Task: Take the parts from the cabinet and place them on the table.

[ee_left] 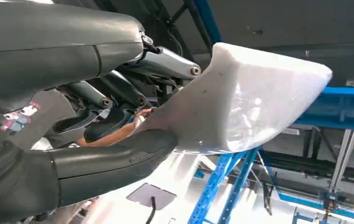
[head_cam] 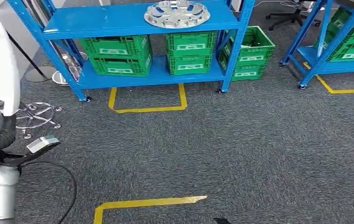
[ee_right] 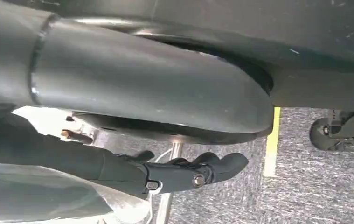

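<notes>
Clearly my left hand is gripping a white moulded part, thumb beneath and fingers wrapping its near edge, holding it up off the floor at my left side. My right hand is hanging over grey carpet; I cannot tell how its fingers are lying. Ahead, a silver wheel cover is sitting on the blue cabinet, above green crates.
</notes>
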Motion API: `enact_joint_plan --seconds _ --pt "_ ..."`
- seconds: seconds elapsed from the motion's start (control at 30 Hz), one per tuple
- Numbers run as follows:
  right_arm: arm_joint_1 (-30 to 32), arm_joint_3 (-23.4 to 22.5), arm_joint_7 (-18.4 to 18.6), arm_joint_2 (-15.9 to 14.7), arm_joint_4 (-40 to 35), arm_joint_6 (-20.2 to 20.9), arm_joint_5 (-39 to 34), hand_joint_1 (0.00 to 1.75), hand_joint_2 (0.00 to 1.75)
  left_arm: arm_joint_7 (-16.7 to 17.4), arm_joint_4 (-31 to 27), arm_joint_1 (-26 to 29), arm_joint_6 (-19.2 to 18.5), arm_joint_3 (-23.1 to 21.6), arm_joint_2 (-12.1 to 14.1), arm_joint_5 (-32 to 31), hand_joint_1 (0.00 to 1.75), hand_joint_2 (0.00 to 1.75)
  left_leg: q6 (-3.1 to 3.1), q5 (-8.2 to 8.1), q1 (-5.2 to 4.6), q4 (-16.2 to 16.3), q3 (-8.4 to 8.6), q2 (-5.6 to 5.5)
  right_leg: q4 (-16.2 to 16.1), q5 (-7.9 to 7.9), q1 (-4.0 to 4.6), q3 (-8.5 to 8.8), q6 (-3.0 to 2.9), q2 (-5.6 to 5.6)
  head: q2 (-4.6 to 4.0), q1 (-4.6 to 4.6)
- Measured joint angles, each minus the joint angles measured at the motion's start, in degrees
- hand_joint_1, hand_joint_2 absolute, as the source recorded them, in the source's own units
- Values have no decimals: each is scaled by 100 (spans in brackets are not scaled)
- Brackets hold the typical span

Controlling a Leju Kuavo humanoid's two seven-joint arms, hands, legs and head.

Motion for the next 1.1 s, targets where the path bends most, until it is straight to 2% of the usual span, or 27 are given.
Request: enact_joint_plan --seconds 0.2,0.23,0.4,0.47,0.5,0.53,0.57,0.63,0.67,0.7,0.73,0.77,0.8,0.83,0.87,0.9,0.97,1.0,1.03,1.07,1.1 --pt "22 39 -116 0 0 -42 54 0 0 13 76 6 0 7 39 201 175 175 2 4 -6 10 -29 0 0 14 -6 -22 11 -1 0 0" --pt "28 48 -129 0 0 -37 77 0 0 26 90 9 0 7 57 210 175 175 20 -3 -20 53 -46 -3 -9 32 -22 -24 39 -5 0 -2" --pt "37 181 -83 0 0 -20 227 0 0 -15 116 56 0 31 133 330 175 175 67 -18 -24 93 -86 -7 3 35 -25 -40 62 -9 0 0" --pt "29 208 -68 9 0 -17 243 0 0 -87 116 62 0 89 146 376 175 175 105 -6 -33 71 -97 -29 -23 50 -27 -24 95 -39 0 -7" --pt "26 238 -65 9 0 -17 243 0 0 -105 116 68 0 103 151 387 175 175 146 55 28 -31 -55 -38 -14 13 -6 -42 123 -46 0 -4" --pt "23 266 -65 9 0 -22 243 0 0 -114 116 72 0 103 151 396 175 175 159 80 38 -70 -42 -55 86 -101 -16 -109 139 -35 0 7" --pt "14 289 -65 11 0 -24 243 0 0 -131 116 75 4 105 151 406 175 175 189 101 47 -76 -62 -77 412 -338 -20 -240 149 -21 0 22" --pt "9 304 -65 11 0 -33 243 0 0 -151 116 124 4 114 151 417 175 175 181 123 47 -70 -109 -133 1367 -797 -50 -659 183 -20 -2 17" --pt "12 312 -66 11 0 -33 243 0 0 -164 116 153 4 129 151 435 175 175 174 131 48 -65 -129 -168 1729 -912 -56 -818 203 -21 0 20" --pt "13 319 -66 11 0 -37 243 0 0 -166 116 180 4 142 151 435 175 175 157 143 54 -59 -140 -212 1787 -872 -66 -834 215 -21 0 22" --pt "10 323 -65 11 0 -37 240 0 0 -166 116 201 4 146 151 435 175 175 142 152 64 -50 -149 -263 1579 -714 -77 -712 219 -21 0 17" --pt "9 323 -68 11 0 -39 234 0 0 -166 116 206 4 146 153 435 175 175 126 159 74 -32 -162 -331 1158 -483 -91 -485 226 -6 0 20" --pt "5 323 -68 11 0 -39 212 0 0 -164 116 205 4 146 151 435 175 175 95 163 89 -6 -175 -403 567 -219 -116 -163 227 75 0 22" --pt "-3 323 -68 11 0 -35 197 0 0 -162 116 202 4 146 151 435 175 175 55 163 97 24 -195 -452 95 -144 -160 77 236 338 0 24" --pt "-23 321 -68 18 2 -20 170 0 0 -144 114 198 7 146 153 433 175 175 0 173 70 59 -241 -507 26 -233 -149 109 228 502 0 24" --pt "-28 321 -68 22 0 -2 146 0 0 -129 114 191 4 144 160 422 175 175 -34 197 69 57 -267 -543 43 -199 -152 101 170 394 0 4" --pt "-34 321 -76 24 0 33 70 0 0 -63 116 184 9 142 171 389 175 175 -129 271 103 16 -283 -648 84 -173 -112 124 93 307 0 11" --pt "-31 319 -83 26 2 50 28 0 0 -28 118 185 9 138 190 380 175 175 -154 280 109 26 -305 -695 55 -134 -146 125 34 231 0 9" --pt "-40 313 -98 28 0 72 -51 0 0 40 122 175 9 111 199 382 175 175 -162 187 87 98 -340 -432 53 -112 -144 116 -3 162 0 -2" --pt "-42 299 -103 28 0 96 -125 0 0 118 138 113 7 57 227 380 175 175 -179 -19 80 349 -435 -242 53 -106 -126 107 -22 102 0 -55" --pt "-42 273 -98 31 0 140 -215 0 0 221 179 29 7 -44 230 363 175 175 -194 -303 83 846 -638 -140 55 -102 -108 90 -46 5 0 -63"
